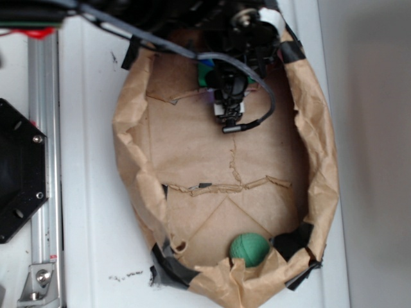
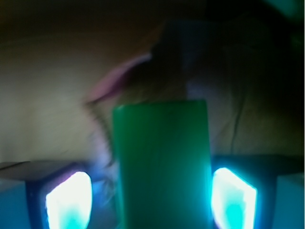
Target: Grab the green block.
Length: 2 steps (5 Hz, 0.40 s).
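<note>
The green block (image 2: pixel 162 162) fills the middle of the wrist view, upright and blurred, standing on brown paper. My gripper (image 2: pixel 151 195) straddles it. The left finger (image 2: pixel 69 198) stands a small gap away from the block, and the right finger (image 2: pixel 233 195) is at or very near its side. The jaws are open around it. In the exterior view the gripper (image 1: pixel 221 83) is at the far end of the paper tray. Only a sliver of the green block (image 1: pixel 204 72) shows beside the arm.
A crumpled brown paper bag (image 1: pixel 131 128) forms a walled tray on the white table. A round darker-green ball (image 1: pixel 249 248) lies at its near end. A black cable (image 1: pixel 266 106) loops beside the arm. A black mount (image 1: pixel 16 170) and a metal rail (image 1: pixel 45 128) stand at the left.
</note>
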Tool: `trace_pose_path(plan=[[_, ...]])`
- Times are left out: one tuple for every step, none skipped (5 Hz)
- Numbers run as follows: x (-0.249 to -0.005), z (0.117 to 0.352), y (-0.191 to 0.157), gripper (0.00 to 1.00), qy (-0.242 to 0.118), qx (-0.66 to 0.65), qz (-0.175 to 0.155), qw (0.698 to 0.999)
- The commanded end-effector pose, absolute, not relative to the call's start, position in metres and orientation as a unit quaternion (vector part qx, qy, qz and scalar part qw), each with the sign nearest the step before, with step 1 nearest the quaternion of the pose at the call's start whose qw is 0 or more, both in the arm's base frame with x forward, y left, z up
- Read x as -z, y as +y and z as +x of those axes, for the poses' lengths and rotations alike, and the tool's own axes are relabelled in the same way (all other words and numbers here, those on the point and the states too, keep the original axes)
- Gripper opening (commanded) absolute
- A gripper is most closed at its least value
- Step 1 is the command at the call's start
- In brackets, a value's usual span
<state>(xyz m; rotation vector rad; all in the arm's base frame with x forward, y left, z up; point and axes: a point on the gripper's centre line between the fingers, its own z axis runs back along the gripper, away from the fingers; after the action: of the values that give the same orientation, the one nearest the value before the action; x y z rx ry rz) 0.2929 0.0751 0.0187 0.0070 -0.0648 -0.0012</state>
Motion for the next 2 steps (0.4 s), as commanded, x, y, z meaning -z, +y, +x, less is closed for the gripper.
trace_pose_path(plan=[[-0.025, 0.293, 0.066, 0.0, -0.048, 0.01, 0.033, 0.998], [-0.049, 0.29, 0.055, 0.0, -0.054, 0.027, 0.021, 0.998]])
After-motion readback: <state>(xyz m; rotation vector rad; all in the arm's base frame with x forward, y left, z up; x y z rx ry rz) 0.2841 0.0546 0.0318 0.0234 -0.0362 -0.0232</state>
